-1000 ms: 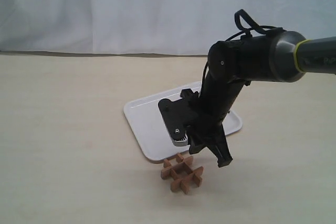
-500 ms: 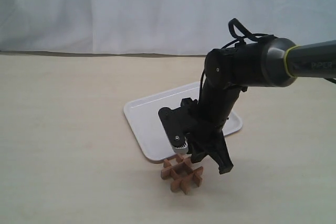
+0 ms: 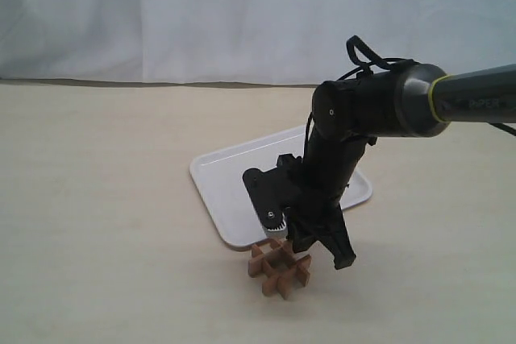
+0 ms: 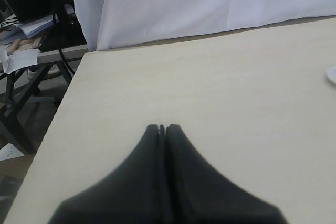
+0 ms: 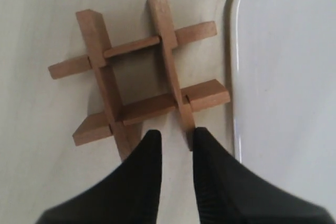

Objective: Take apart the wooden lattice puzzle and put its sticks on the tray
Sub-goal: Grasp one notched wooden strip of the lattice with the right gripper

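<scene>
"Start on the left. What is that arm up to?"

"The left gripper (image 4: 162,127) has its two black fingers pressed flat together with nothing between them. It hangs over a bare stretch of the pale wooden table (image 3: 97,199), near its edge. A white curtain (image 3: 161,14) hangs behind."

"And further along?"

"One white rectangular plastic tray (image 3: 230,183) with rounded corners and a low rim, lying flat with nothing on the part I can see. Just beside its near edge, on the table and not on the tray, sits the one small reddish-brown wooden lattice puzzle (image 3: 278,267)."

"In one piece?"

"Yes, all four notched sticks (image 5: 168,51) are locked together, two one way and two across, like a hash sign. One stick end comes right up to the tray's rim; I cannot tell whether it touches."

"And the arm on the right?"

"It reaches across the tray and points steeply down. The right gripper (image 5: 176,135) is at the puzzle's edge, its two fingers parted by a narrow gap and gripping nothing. The tips are close to the ends of two parallel sticks, but whether they touch the wood I cannot say."
</scene>
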Controlling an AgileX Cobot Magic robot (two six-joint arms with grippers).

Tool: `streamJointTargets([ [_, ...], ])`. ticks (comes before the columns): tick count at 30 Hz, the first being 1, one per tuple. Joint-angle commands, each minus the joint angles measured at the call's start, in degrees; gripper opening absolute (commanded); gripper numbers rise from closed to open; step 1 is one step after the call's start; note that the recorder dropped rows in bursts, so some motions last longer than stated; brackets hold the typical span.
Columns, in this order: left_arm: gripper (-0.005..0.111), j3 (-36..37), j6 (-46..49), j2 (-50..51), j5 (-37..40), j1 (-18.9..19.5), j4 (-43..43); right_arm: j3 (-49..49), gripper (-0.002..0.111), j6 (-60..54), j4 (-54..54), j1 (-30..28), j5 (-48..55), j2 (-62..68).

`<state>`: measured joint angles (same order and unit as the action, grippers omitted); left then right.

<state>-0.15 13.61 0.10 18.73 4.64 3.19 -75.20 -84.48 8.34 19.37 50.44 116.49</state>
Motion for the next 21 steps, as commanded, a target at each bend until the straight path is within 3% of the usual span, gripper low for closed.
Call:
streamJointTargets([
  [1,0.000,0.15,-0.36,-0.10,-0.24,-0.42,-0.13,0.21,0.021,-0.34,-0.22,0.06,-1.12,0.92],
  [6,0.000,0.15,-0.36,-0.10,-0.24,-0.42,-0.13,0.21,0.024,-0.34,0.34,0.06,-2.18,0.20],
  [11,0.000,0.15,-0.36,-0.10,-0.24,-0.42,-0.13,0.21,0.038,-0.34,0.34,0.06,-2.69,-0.89],
  [21,0.000,0.15,-0.36,-0.10,-0.24,-0.42,-0.13,0.21,0.038,-0.34,0.43,0.06,-2.38,0.74],
])
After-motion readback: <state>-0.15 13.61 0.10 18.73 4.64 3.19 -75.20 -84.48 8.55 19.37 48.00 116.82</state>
